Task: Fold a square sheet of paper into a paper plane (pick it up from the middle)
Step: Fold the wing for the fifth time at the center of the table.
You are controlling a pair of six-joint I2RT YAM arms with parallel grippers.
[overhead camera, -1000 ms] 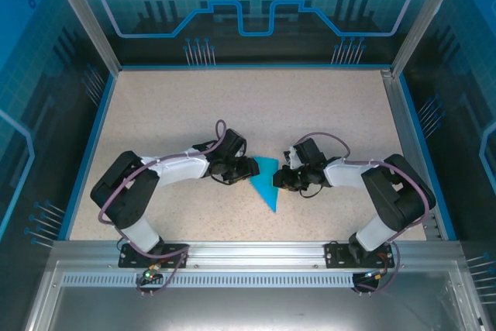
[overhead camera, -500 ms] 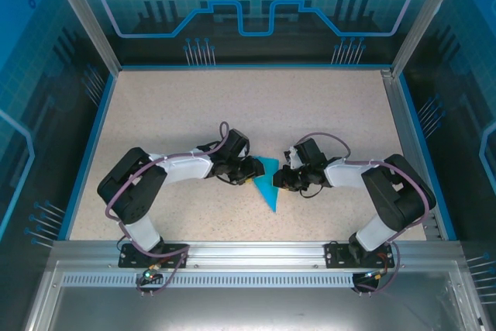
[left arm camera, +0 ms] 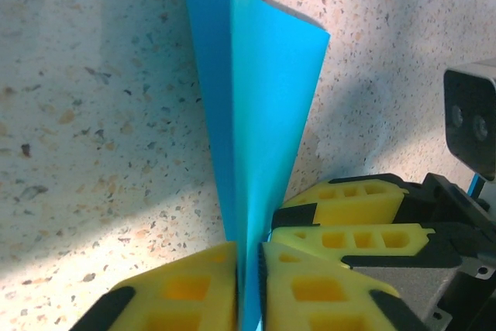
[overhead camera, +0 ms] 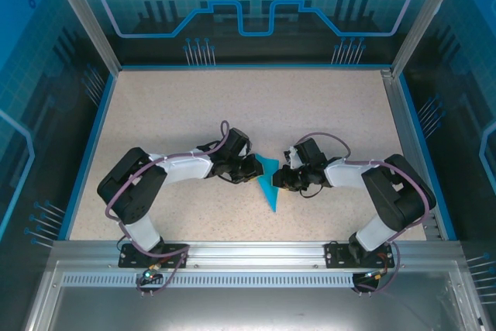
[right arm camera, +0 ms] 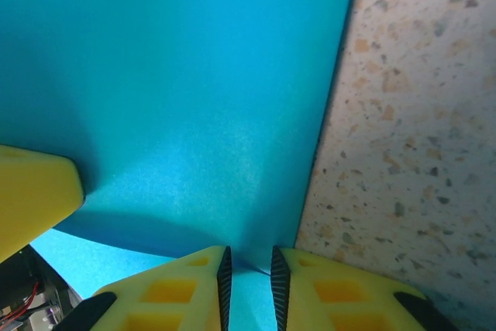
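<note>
The square sheet of paper is folded into a narrow cyan-blue paper plane (overhead camera: 268,182) on the speckled table, its point toward the near edge. In the left wrist view the paper plane (left arm camera: 260,114) stands up on its fold, and my left gripper (left arm camera: 248,288) is shut on its lower part. My left gripper (overhead camera: 253,168) is at the plane's left side. My right gripper (overhead camera: 280,179) is at its right edge. Its yellow fingers (right arm camera: 248,277) stand a narrow gap apart with nothing pinched between the pads. The right gripper's fingers (left arm camera: 349,218) sit just right of mine.
The speckled table (overhead camera: 256,106) is bounded by a blue rim and aluminium posts, with glass walls behind. A metal rail (overhead camera: 256,253) runs along the near edge where both arm bases are bolted. A left finger (right arm camera: 31,191) edges into the right wrist view.
My left gripper slid right onto the paper plane and closed on it. The plane's left wing is now lifted against the fold. The right arm has hardly moved.
</note>
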